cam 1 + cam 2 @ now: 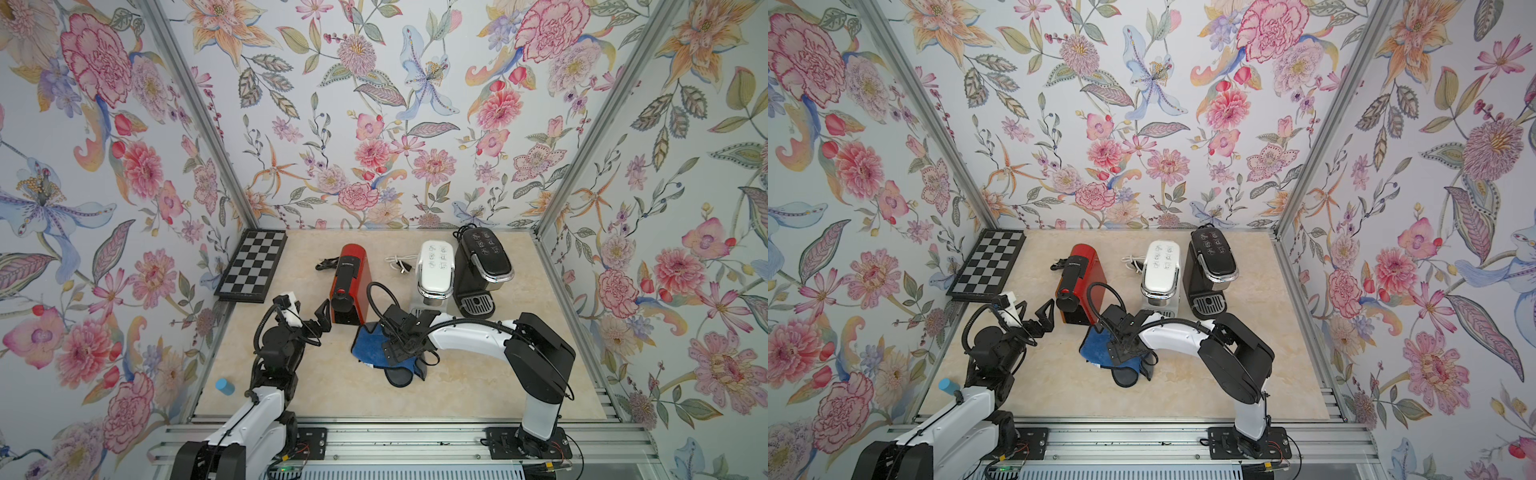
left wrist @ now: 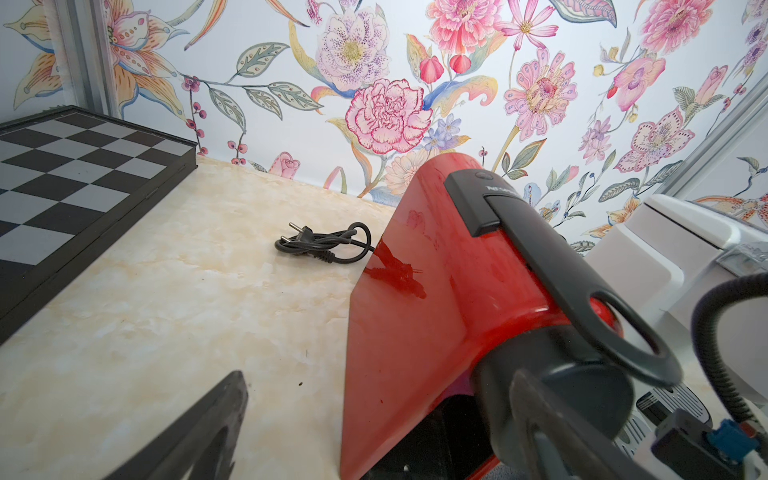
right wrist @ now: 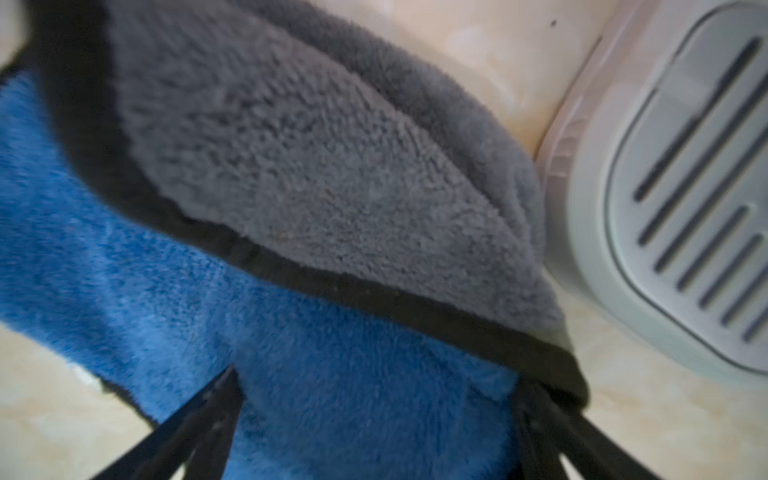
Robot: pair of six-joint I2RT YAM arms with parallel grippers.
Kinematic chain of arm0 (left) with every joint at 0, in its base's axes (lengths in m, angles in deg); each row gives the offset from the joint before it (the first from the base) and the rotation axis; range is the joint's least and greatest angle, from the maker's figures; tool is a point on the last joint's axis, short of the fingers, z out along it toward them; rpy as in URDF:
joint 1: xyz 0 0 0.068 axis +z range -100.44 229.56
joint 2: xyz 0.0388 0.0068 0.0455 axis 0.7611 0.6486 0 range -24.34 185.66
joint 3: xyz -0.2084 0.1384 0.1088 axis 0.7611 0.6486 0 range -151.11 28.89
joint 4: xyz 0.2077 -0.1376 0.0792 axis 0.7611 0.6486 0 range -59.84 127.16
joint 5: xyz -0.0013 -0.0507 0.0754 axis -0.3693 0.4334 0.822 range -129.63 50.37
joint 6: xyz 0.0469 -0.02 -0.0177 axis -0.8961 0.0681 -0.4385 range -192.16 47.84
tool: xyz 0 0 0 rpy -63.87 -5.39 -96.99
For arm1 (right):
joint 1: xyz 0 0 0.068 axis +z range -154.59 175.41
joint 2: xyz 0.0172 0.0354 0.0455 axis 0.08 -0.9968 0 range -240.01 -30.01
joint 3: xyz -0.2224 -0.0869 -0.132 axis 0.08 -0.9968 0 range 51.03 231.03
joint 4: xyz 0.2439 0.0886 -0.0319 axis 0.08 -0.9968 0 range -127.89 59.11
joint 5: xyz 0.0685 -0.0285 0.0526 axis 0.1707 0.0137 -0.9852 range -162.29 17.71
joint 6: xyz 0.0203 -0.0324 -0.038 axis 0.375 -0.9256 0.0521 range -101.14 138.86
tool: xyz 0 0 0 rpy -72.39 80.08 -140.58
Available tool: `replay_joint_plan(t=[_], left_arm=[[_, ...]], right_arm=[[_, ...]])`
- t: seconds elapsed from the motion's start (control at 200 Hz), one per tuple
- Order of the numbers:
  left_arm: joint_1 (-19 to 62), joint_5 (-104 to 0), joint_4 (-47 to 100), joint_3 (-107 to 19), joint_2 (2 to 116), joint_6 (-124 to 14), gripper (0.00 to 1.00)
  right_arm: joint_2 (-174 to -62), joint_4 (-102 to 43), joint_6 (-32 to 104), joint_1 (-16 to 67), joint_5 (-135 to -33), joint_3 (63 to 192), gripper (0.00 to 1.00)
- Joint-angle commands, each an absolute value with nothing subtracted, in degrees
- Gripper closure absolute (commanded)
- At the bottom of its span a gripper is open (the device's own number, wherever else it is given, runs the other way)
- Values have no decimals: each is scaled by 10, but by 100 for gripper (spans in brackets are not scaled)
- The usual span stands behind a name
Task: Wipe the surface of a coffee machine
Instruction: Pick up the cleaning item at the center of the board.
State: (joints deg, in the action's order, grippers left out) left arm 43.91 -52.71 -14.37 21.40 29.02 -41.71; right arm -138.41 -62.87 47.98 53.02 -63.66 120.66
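Three coffee machines stand at the back of the table: a red one (image 1: 351,278) (image 1: 1084,274) (image 2: 436,291), a white one (image 1: 434,266) (image 1: 1158,266) and a black one (image 1: 482,266) (image 1: 1212,262). A blue cloth (image 1: 368,343) (image 1: 1096,347) (image 3: 291,332) with a grey underside lies crumpled on the table in front of the red and white machines. My right gripper (image 1: 392,347) (image 3: 374,415) is down on it, jaws wide open with blue pile between the fingers. My left gripper (image 1: 324,319) (image 1: 1045,318) (image 2: 378,424) stands open beside the red machine's front left edge, holding nothing.
A chessboard (image 1: 253,266) (image 2: 83,174) lies at the back left. A black plug and cord (image 1: 326,264) (image 2: 328,245) lie behind the red machine, and a white cord (image 1: 399,264) lies left of the white one. A blue cylinder (image 1: 224,385) sits at the left edge. The white machine's drip tray (image 3: 685,187) is close to the cloth.
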Motion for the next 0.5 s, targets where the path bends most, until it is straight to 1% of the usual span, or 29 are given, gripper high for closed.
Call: replay_joint_plan(t=[0.0, 0.08, 0.155, 0.21, 0.23, 0.235, 0.275, 0.295, 0.355, 0.42, 0.495], left_arm=[[434, -525, -135, 210, 290, -421, 1], [434, -525, -136, 210, 289, -421, 1], [434, -525, -136, 210, 289, -420, 1], [434, -525, -136, 210, 289, -420, 1], [434, -525, -137, 210, 289, -419, 1], [434, -524, -137, 210, 289, -419, 1], [434, -524, -137, 210, 288, -420, 1], [435, -525, -137, 210, 288, -421, 1], [434, -525, -138, 211, 287, -421, 1], [435, -525, -137, 212, 285, -421, 1], [434, -525, -136, 212, 285, -419, 1]], right_arm=[[-1409, -650, 480, 527, -666, 1221, 0], [-1419, -650, 476, 530, -672, 1224, 0], [-1423, -650, 472, 533, -673, 1227, 8], [-1426, -650, 471, 534, -675, 1230, 20], [-1427, -650, 470, 534, -675, 1230, 26], [-1427, -650, 470, 534, -675, 1230, 30], [-1426, -650, 470, 534, -674, 1232, 47], [-1426, -650, 470, 535, -672, 1232, 54], [-1423, -650, 469, 537, -668, 1233, 70], [-1415, -649, 466, 539, -666, 1235, 84], [-1402, -649, 458, 545, -659, 1241, 92]])
